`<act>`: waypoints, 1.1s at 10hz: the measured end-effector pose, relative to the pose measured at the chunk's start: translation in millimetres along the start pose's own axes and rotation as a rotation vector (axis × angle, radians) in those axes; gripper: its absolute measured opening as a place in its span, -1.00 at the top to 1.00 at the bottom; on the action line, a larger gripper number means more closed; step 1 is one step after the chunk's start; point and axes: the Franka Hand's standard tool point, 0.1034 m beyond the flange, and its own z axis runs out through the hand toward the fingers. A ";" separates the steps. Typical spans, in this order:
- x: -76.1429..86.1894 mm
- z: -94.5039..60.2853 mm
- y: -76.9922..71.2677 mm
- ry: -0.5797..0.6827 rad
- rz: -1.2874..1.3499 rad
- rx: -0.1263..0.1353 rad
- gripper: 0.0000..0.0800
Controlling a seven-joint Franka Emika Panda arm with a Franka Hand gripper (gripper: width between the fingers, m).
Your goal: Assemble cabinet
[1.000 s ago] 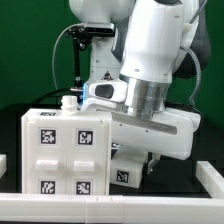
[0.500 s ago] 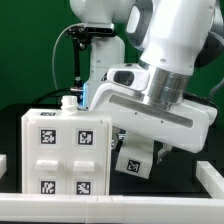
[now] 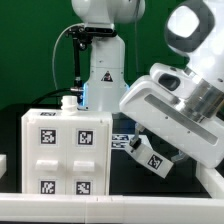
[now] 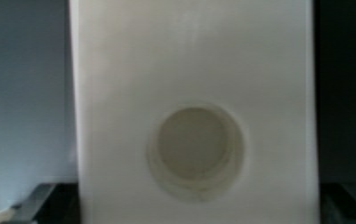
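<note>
The big white cabinet box stands on the table at the exterior view's left, with several marker tags on its front. To its right my gripper is tilted and holds a smaller white cabinet piece with one tag, lifted off the table and apart from the box. In the wrist view this piece fills the space between the dark fingers and shows an oval recess. The jaws stand wide and shut on its sides.
A small white knob sticks up from the box's top. The marker board lies flat behind the box. A white rail runs along the front, with short white pieces at the left and right. The arm's base stands behind.
The arm has swung toward the exterior view's right and tilted. The tagged piece in the gripper has moved right and rotated with it, away from the box.
</note>
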 end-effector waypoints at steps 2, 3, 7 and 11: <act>5.0 -19.7 10.8 -0.041 -0.076 -0.219 -0.41; 9.1 -25.1 6.8 -0.041 -0.006 -0.248 -0.41; 7.7 -44.4 8.8 -0.029 0.037 -0.437 -0.41; 6.6 -59.5 10.4 -0.025 0.058 -0.518 -0.58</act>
